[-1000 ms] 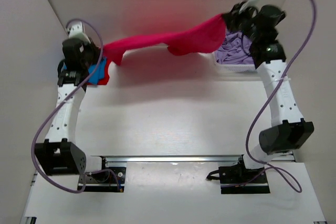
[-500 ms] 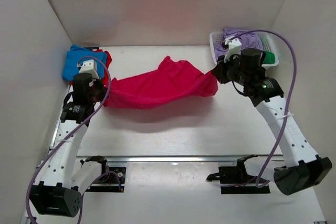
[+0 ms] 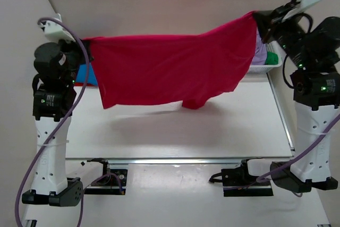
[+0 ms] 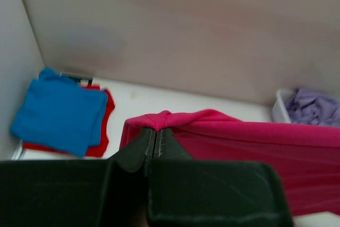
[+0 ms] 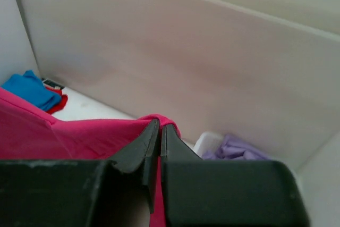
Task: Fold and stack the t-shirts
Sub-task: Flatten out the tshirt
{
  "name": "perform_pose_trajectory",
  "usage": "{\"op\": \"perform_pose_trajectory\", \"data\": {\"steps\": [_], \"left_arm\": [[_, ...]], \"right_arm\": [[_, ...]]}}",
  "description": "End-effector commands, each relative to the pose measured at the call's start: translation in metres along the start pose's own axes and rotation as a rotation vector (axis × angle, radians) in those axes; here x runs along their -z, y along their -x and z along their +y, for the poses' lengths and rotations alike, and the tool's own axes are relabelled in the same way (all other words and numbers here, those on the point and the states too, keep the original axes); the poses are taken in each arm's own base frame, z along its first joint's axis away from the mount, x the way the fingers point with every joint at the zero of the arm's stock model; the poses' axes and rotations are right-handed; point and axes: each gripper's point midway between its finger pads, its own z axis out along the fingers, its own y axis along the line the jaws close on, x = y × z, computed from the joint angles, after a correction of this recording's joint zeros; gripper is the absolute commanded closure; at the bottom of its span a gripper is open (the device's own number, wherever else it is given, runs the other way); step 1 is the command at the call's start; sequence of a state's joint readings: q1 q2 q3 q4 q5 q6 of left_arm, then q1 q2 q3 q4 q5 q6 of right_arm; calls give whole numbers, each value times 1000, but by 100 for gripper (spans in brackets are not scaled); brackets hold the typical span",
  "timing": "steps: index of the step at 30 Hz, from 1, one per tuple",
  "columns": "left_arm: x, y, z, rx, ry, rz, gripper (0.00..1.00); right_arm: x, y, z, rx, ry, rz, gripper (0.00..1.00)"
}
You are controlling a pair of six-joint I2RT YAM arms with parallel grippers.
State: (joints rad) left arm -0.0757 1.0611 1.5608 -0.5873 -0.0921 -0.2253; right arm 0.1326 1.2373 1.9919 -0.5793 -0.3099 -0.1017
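Observation:
The crimson-pink t-shirt (image 3: 170, 67) hangs spread out in the air between both arms, its lower edge just above the table. My left gripper (image 3: 85, 42) is shut on its left top corner (image 4: 154, 123). My right gripper (image 3: 256, 17) is shut on its right top corner (image 5: 159, 120). The bright blue t-shirt (image 4: 56, 111) lies folded on the red t-shirt (image 4: 103, 139) at the back left corner. The lavender t-shirt (image 5: 234, 150) and the green t-shirt (image 3: 271, 58) lie in the basket at the back right.
The white latticed basket (image 3: 265, 68) stands at the back right, mostly behind the hanging shirt. White walls enclose the table at the back and both sides. A metal rail (image 3: 175, 160) runs along the near edge.
Both arms have risen and moved apart. The crimson-pink shirt, sagging low between them earlier, now hangs stretched out flat and high.

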Motion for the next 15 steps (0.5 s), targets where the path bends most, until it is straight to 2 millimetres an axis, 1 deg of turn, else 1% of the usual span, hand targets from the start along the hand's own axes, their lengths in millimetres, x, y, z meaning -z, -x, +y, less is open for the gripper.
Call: {"op": "perform_pose_trajectory", "data": {"steps": [1,2,3,4,5,7,9,10,11,12,13,14,15], "left_arm": [[13,57,-10,-2,-20,-125,100],[19,69,-13,-7,-26,-144,100],[18,72,-11,-4,-14,-152,100],[19,79,-12,-5,-15,-167,100],[21,81,-14,-5,-19,-169,100],[19,83,-13,-10,-11,-171,100],[15,83,-13,-13,-13,-173,100],[9,77,-11,-17,-2,-159,100],[2,73,-10,-15,3,-152,100],[-3,73,-10,-13,-3,-155,100],[-13,62,-11,-9,-11,-128,100],[-26,52,-6,-6,1,-105,100],[-32,51,-7,-3,-11,-110,100]], "right_arm": [[15,66,-5,86,24,-169,100],[21,82,-3,101,22,-201,100],[20,87,-8,106,2,-211,99],[23,100,-5,114,16,-243,100],[26,104,-6,106,15,-254,100],[19,105,-7,102,47,-267,100],[10,99,-6,82,68,-256,100],[2,96,-5,80,82,-257,100],[-14,86,-7,67,90,-239,100],[-20,83,-7,67,94,-236,100],[-34,73,-10,64,95,-218,100],[-41,70,-10,68,98,-217,100],[-57,56,-15,63,96,-190,100]]}}
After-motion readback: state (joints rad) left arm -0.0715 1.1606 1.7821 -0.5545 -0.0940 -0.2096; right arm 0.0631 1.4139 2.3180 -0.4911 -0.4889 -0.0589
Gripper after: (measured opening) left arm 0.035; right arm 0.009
